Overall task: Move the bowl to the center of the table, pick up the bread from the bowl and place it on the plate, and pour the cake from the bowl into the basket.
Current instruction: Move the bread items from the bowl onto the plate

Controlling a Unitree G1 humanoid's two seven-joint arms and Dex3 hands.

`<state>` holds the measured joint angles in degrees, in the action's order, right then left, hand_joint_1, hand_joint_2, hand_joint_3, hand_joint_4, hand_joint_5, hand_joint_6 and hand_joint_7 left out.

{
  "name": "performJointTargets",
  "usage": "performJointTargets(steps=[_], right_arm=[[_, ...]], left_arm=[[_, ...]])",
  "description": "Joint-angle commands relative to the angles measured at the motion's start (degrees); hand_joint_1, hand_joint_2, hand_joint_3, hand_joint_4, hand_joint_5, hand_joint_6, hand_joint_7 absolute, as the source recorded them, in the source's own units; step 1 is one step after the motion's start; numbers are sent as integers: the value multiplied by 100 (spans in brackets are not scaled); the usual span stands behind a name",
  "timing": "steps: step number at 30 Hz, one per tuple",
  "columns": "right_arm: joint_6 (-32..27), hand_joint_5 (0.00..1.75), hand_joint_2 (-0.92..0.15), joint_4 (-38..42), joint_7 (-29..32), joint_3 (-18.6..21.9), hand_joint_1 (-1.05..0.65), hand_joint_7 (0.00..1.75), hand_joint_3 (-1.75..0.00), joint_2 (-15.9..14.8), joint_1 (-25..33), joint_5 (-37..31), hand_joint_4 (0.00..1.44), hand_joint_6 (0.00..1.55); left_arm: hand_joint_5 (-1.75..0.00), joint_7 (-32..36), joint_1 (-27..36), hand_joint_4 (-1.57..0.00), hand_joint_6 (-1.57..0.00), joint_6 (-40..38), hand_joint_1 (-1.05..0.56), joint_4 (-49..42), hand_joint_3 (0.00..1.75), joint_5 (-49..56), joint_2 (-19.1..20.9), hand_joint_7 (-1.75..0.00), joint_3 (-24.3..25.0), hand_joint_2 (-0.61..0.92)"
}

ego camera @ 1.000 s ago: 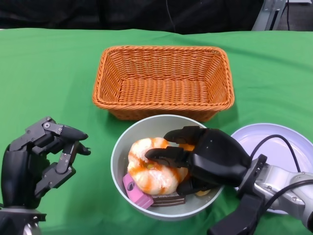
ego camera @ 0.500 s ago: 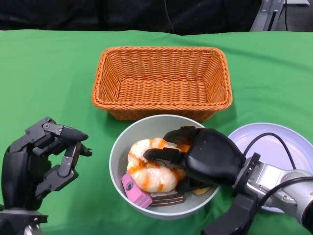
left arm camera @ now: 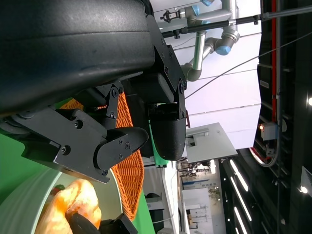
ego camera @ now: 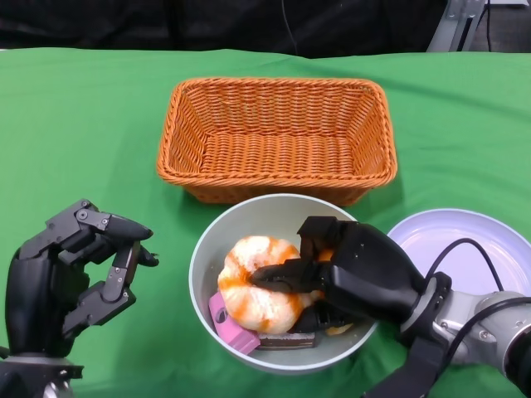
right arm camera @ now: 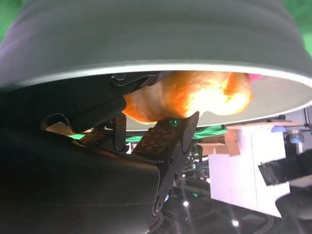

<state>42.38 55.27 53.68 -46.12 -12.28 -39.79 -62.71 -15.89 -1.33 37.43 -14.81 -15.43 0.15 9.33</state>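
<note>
The pale green bowl stands at the near middle of the table, just in front of the basket. Inside it lies a round bread streaked with orange glaze, on top of a pink and brown cake. My right hand reaches into the bowl from the right and grips the bread, fingers over its top and thumb below. The right wrist view shows the bread pressed between the fingers under the bowl's wall. My left hand hovers empty left of the bowl, fingers nearly closed.
An empty orange wicker basket sits behind the bowl, almost touching its rim. A pale lilac plate lies to the right, partly behind my right forearm. Green cloth covers the table. The left wrist view shows the basket and the bowl's rim.
My right hand's fingers have curled down onto the bread and closed around it. The bread has shifted slightly in the bowl. The left hand has hardly moved.
</note>
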Motion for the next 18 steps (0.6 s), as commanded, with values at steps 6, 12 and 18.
performJointTargets(steps=[6,12,18], right_arm=[[309,146,-92,-21,95,158,-18,7,-1,-65,-67,300,69,115],[586,126,-91,-325,206,478,-22,9,0,-174,-69,584,78,115],[833,113,-92,-635,134,846,-23,9,-8,-319,-50,826,81,113]], left_arm=[[-147,84,24,-75,-83,103,-5,-29,88,96,27,-107,87,69],[-148,120,36,-74,-83,48,-7,-28,87,151,31,-108,106,69],[-150,187,36,-73,-82,61,-6,-67,85,214,41,-111,121,70]])
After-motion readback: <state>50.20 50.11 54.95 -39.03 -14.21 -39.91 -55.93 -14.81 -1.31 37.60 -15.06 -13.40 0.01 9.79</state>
